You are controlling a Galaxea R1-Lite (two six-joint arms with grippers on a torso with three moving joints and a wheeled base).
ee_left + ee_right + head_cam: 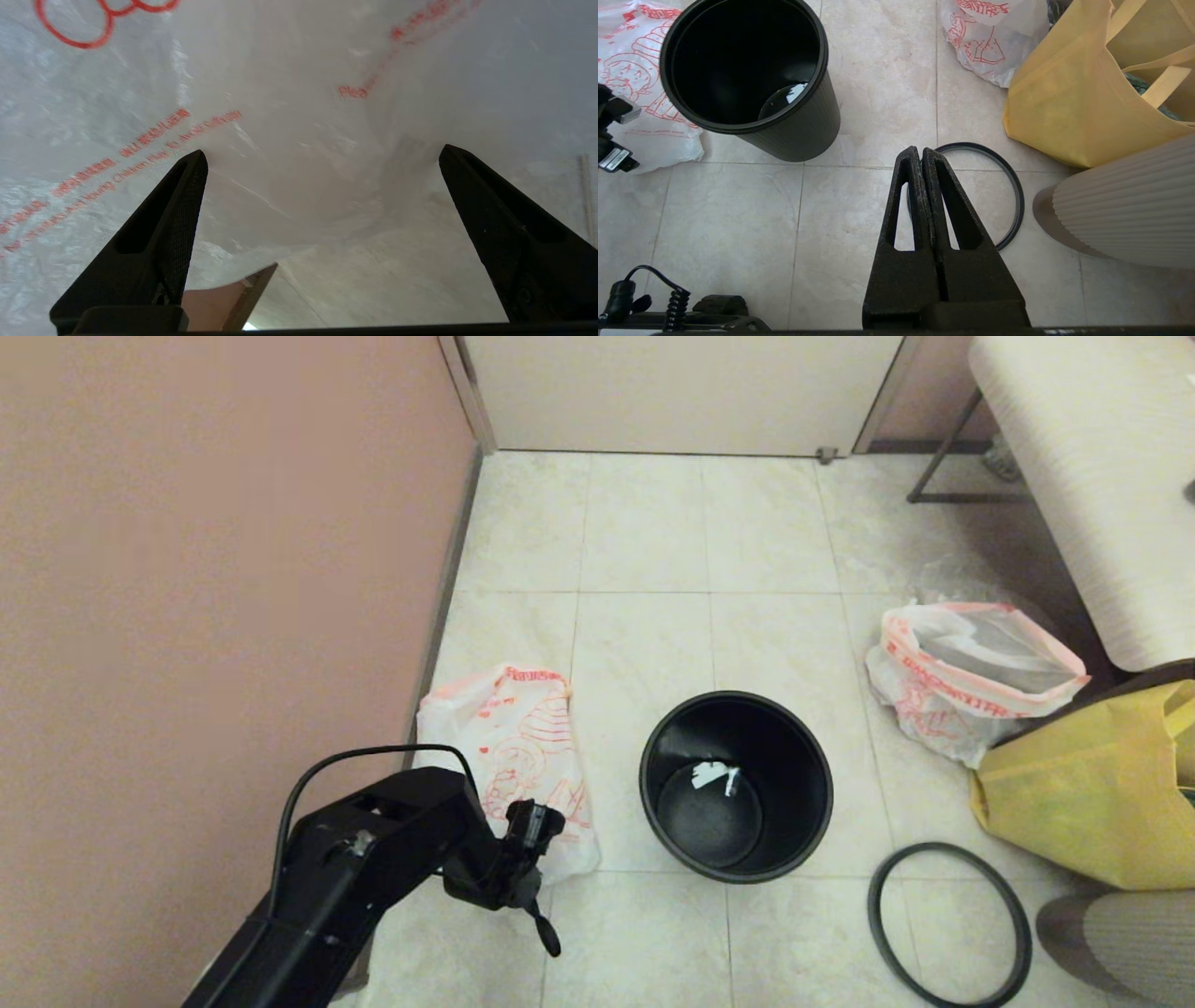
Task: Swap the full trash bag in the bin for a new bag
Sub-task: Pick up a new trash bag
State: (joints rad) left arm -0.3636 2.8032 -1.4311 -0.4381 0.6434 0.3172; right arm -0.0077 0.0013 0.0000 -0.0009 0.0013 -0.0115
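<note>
The black bin (736, 784) stands on the tiled floor with no bag in it, only a white scrap at its bottom; it also shows in the right wrist view (794, 126). Its black hoop (950, 924) lies on the floor to the right. The new bag (509, 747), limp and cartoon-printed, lies left of the bin. My left gripper (532, 896) hangs open just over the bag's near end; the plastic (289, 116) fills the space beyond its fingers (187, 196). The full trash bag (934, 700) sits at the right. My right gripper (920, 151) is shut, empty, short of the hoop (1013, 186).
A yellow bag (1092, 784) stands right of the bin, touching the full trash bag. A ribbed grey-brown cylinder (1120, 933) is at the lower right and a white bench (1102, 476) at the upper right. A pink wall (215, 569) runs along the left.
</note>
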